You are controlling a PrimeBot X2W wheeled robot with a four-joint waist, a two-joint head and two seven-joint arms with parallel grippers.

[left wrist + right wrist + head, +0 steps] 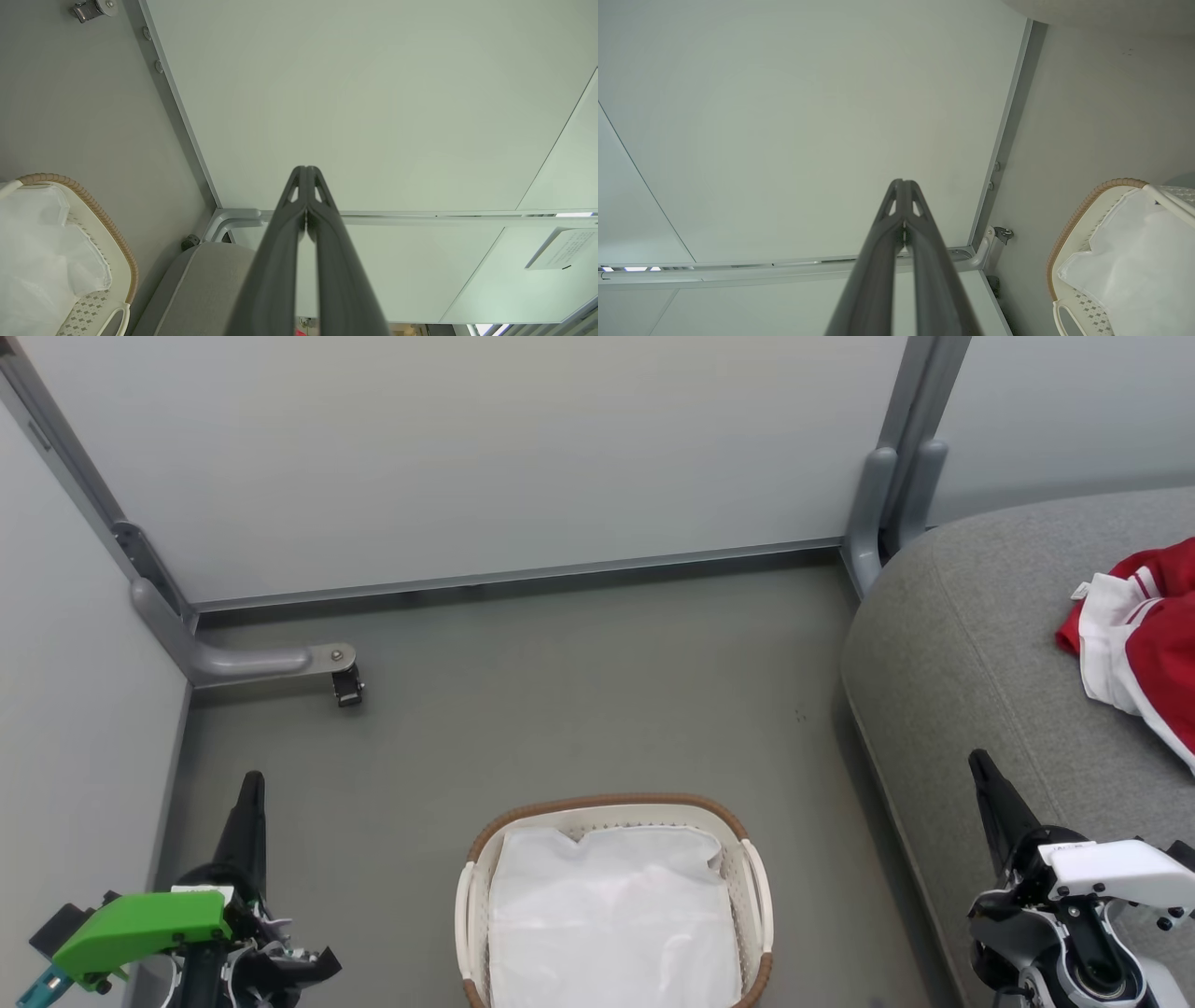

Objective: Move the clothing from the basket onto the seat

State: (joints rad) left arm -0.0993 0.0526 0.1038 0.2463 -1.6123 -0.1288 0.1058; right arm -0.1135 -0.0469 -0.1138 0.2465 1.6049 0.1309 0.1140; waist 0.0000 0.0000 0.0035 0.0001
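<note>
Pale partition panels point(467, 457), grey floor point(579, 691), metal caster foot point(252, 663)

Red-and-white clothing point(1144, 644), grey seat point(971, 644), white basket point(752, 887) with brown rim.

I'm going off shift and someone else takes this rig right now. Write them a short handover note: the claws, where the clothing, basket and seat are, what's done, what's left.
The left claw is shut and empty, to the left of the basket.
The right claw is shut and empty, near the edge of the seat.
A red jersey lies on the seat.
The basket stands on the floor between the arms. Its white liner shows with no red cloth on top; what lies under it cannot be told.
Done: one garment on the seat.
Left: check under the liner and move anything found.
</note>
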